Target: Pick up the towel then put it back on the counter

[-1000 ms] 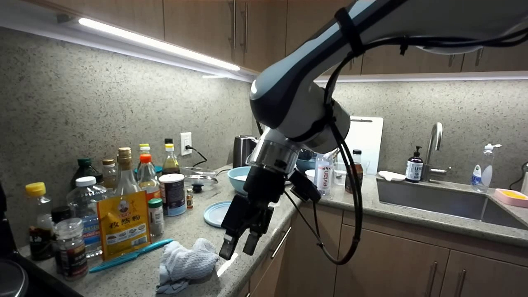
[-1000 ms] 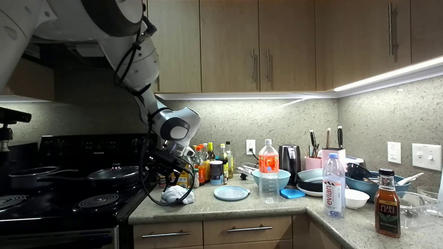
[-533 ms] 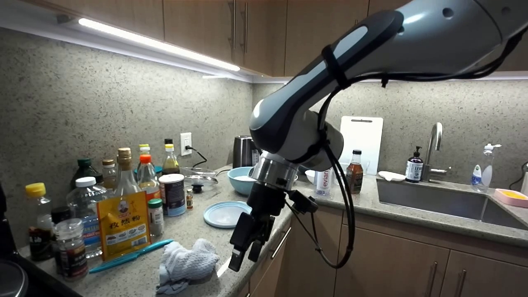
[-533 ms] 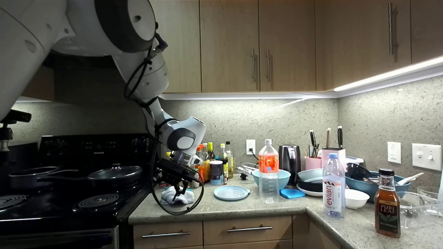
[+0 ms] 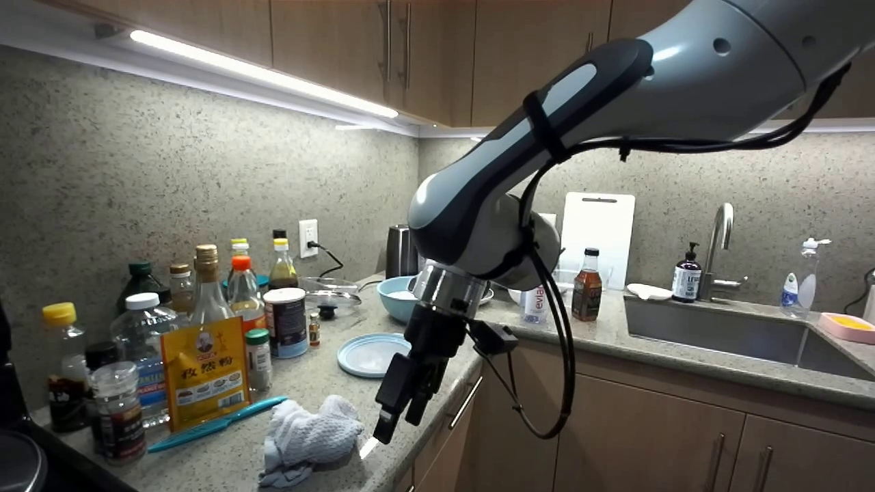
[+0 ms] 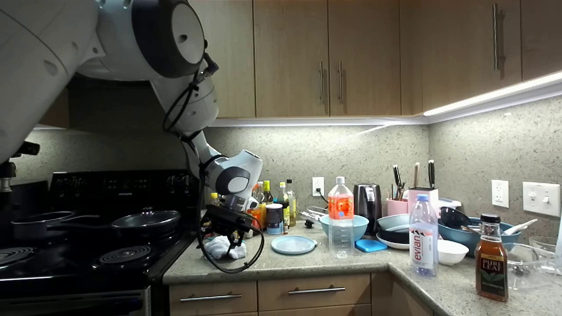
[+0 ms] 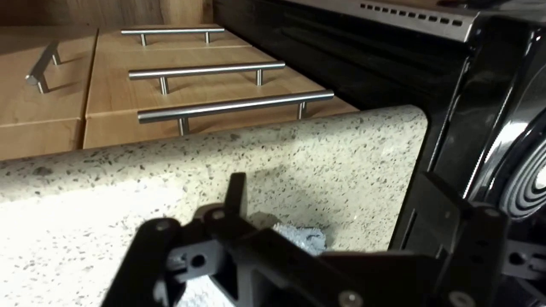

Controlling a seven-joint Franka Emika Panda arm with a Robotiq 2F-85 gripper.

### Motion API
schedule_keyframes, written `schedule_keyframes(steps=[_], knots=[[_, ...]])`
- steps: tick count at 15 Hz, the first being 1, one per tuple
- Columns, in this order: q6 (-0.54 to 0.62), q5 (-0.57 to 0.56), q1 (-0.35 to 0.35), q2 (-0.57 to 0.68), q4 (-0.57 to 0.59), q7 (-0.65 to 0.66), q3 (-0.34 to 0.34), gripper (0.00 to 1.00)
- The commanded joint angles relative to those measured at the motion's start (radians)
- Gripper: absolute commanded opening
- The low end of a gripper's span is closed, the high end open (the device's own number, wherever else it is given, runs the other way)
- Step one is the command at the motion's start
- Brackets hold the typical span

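Hanging with fingers (image 5: 385, 426) apart, gripping nothing, the tool (image 5: 400, 421) is nearer the front edge of the table (image 6: 285, 266); the crumpled towel (image 5: 316, 434) lies just beside it, toward the wall (image 5: 205, 171), though clearance is hard to judge.

In an exterior view we see a bright light strip (image 5: 263, 73) along the left, under wooden cabinets (image 5: 328, 41), lighting a speckled wall (image 5: 171, 171); at the far right we find a grey sink (image 5: 718, 331).
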Motion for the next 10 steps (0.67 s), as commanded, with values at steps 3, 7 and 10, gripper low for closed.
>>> schedule_keyframes(steps=[3,7,10], knots=[[0.330,0.037,-0.052,0.072,0.012,-0.016,0.089,1.00],[0.548,-0.004,-0.108,0.159,0.044,-0.017,0.175,1.00],[0.554,-0.084,-0.126,0.165,0.035,0.073,0.190,1.00]])
